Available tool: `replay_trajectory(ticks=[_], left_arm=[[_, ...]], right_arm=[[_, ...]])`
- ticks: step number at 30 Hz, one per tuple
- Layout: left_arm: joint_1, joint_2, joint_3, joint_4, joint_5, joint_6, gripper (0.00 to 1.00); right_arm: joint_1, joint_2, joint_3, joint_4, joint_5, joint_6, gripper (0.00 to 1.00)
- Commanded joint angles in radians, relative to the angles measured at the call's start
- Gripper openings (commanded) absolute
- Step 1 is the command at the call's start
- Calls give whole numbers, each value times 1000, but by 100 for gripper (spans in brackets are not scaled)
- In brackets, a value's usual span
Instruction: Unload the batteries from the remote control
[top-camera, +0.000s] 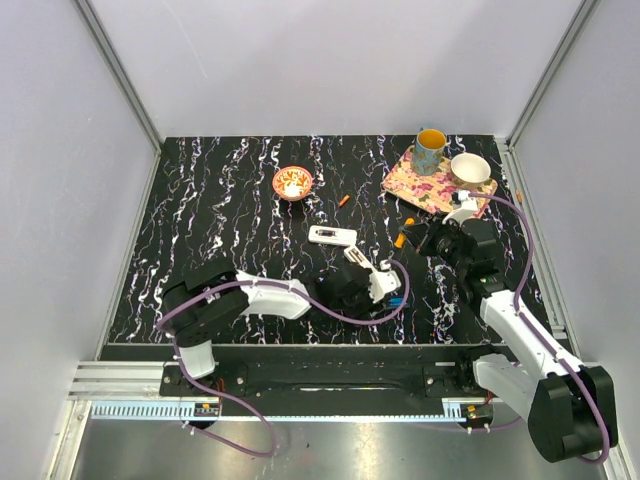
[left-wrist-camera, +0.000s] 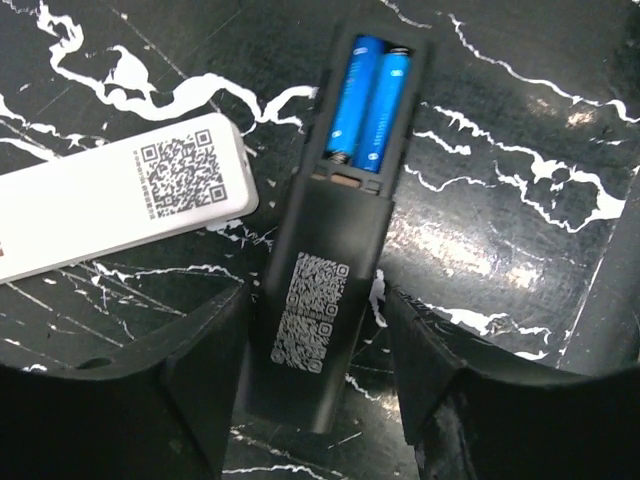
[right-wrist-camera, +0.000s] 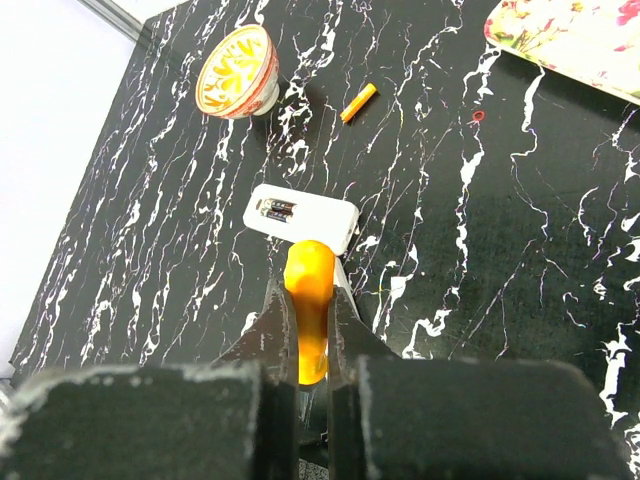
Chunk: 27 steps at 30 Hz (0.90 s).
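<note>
Between the closed fingers of the right gripper (right-wrist-camera: 310, 305) sits an orange tool (right-wrist-camera: 308, 270). It is pinched along its lower half, with its rounded end sticking out past the fingertips. Just beyond that end a white remote (right-wrist-camera: 318, 218) lies near the middle of the table (right-wrist-camera: 520, 250), a black slab with white veining. The remote's compartment is open, and two dark cells (right-wrist-camera: 275, 210) show inside.

An orange battery (right-wrist-camera: 360, 103) lies loose farther on, towards the far edge. It is between a patterned bowl (right-wrist-camera: 236, 70) on its left and a floral mat (top-camera: 425, 185) in the far right corner. On the mat stand a mug (top-camera: 430, 150) and a white bowl (top-camera: 470, 168).

Close to the near edge, about midway along it, the left gripper (left-wrist-camera: 315, 310) is spread wide. One finger sits on either side of a black remote (left-wrist-camera: 335, 240), without clearly touching it. That remote's compartment is open too and holds two blue cells (left-wrist-camera: 372, 100) side by side. Just beside it, on its left in the wrist view, lies another white remote (left-wrist-camera: 120, 205) bearing a QR label.
</note>
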Motion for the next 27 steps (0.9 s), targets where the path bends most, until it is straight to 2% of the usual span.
replay_trajectory(ticks=[1,4,7,13,17,20,22,25,27], left_arm=[[-19,48,-34,-54,-59,-30,51],[-19,46,-51,-64,-59,-54,38],[-19,9,-93,-81,-85,-79,33],[-27,-115,-173,-138,-120,-149,31],[-32,-156,-180,-237,-184,-195,32],[-32,-152,-173,-253,-194,-212,40],[-32,-135,-154,-259,-202,-218,52],[-32,-130,-144,-256,-225,-220,65],[-32,-138,-146,-241,-220,-214,68]], right_arm=[[-7,-4,3,28,-34,-11,0],[-5,-2,2,33,-43,-10,0],[-7,-2,-2,38,-50,-11,0],[-7,12,-13,62,-74,0,0],[-7,24,-24,91,-94,13,0],[-7,33,-30,108,-103,30,0],[-7,41,-36,114,-111,36,0],[-7,39,-37,101,-119,35,0],[-7,35,-53,97,-123,36,0]])
